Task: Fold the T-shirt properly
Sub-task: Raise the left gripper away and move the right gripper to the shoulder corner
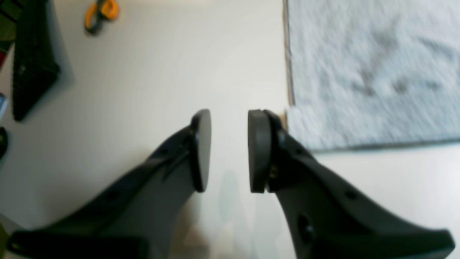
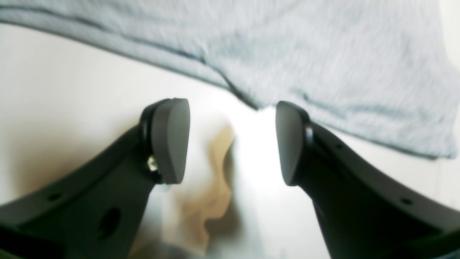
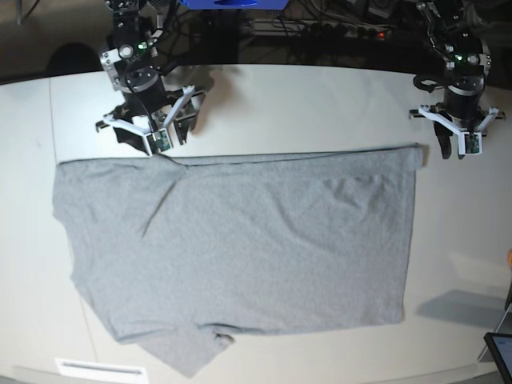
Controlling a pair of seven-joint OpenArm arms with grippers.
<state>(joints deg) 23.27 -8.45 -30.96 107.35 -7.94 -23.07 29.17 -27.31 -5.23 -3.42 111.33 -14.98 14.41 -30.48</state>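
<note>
T-shirt (image 3: 240, 248), large, heather-grey and short-sleeved, is laid flat across the white tabletop (image 3: 320, 104), plain side up; no lettering is shown in the base view. Nearest the camera in that view, a crumpled sleeve (image 3: 192, 348) is seen at the bottom hem, and the dark corner of a flat device (image 3: 500, 352) is cut off by the frame at the lower right. Both wrist views are blurred, so the weave of the cloth is only vaguely made out, and faint dark smudges on the cloth in the left wrist view cannot be read.

The long upper edge of the cloth is seen running straight across the table just below both arms, with a small peak raised partway along it, by the right gripper. Bare tabletop is left open beyond that edge, between the two arms, and along both sides of the cloth.

The right gripper (image 2: 231, 140), black with flat rounded pads, is held apart with nothing between the pads; the folded cloth edge lies just beyond the fingertips, and contact cannot be told from the blur. The left gripper (image 1: 229, 151) is likewise parted and holds nothing, set over bare table just beside the cloth's corner (image 1: 298, 126). Farther off in the left wrist view, an orange-handled tool (image 1: 100, 14) and a black textured block (image 1: 32, 57) are partly cut off at the top left.
</note>
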